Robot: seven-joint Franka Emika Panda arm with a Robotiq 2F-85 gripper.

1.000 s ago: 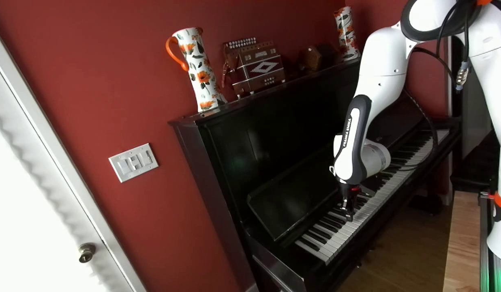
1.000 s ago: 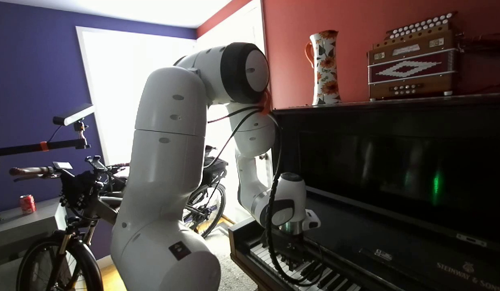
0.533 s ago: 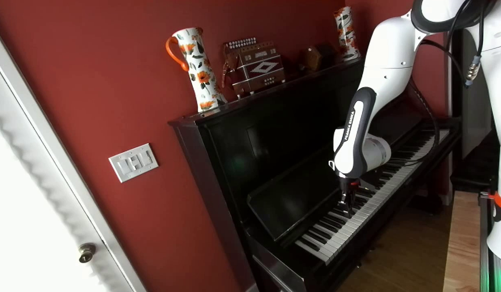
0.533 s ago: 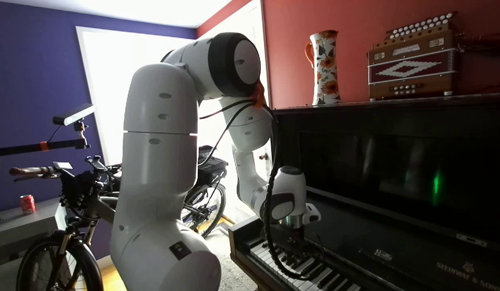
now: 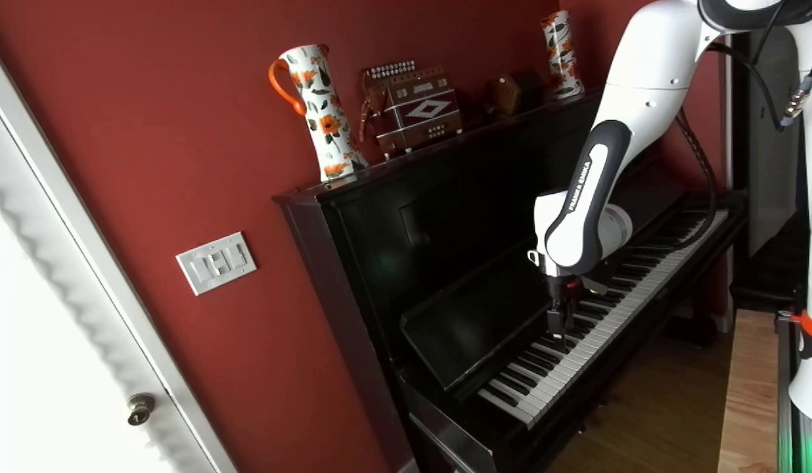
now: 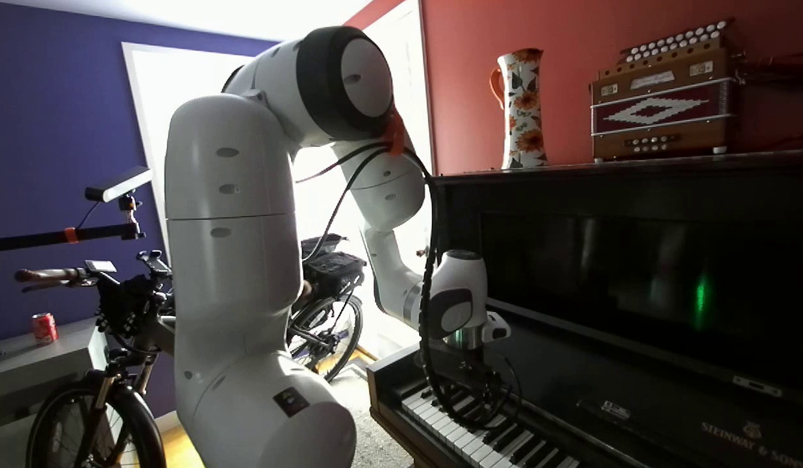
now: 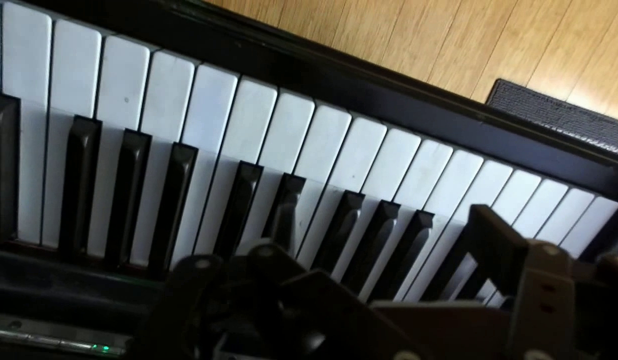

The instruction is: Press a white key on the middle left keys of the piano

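Observation:
The glossy black piano [image 5: 458, 263] stands against the red wall, its long keyboard uncovered. My gripper [image 5: 560, 338] points down over the middle left keys [image 5: 567, 368], near the rear part where the black keys lie. In the wrist view the white keys [image 7: 209, 100] run diagonally with raised black keys [image 7: 179, 175] between them. Two dark fingers [image 7: 496, 240] stand well apart there, and nothing is between them but the keys in the background. The tips appear slightly above the keyboard; contact cannot be made out. A looping cable partly covers the gripper [image 6: 483, 390] in an exterior view.
On the piano top stand a floral pitcher [image 5: 324, 118], an accordion [image 5: 422, 108] and a floral vase [image 5: 562, 56]. A black cable [image 6: 427, 325] hangs from the arm down to the keys. A bicycle [image 6: 333, 325] is behind the arm.
My gripper has lifted off the keys. Its fingers have spread apart. The upper arm has swung up and away from the piano.

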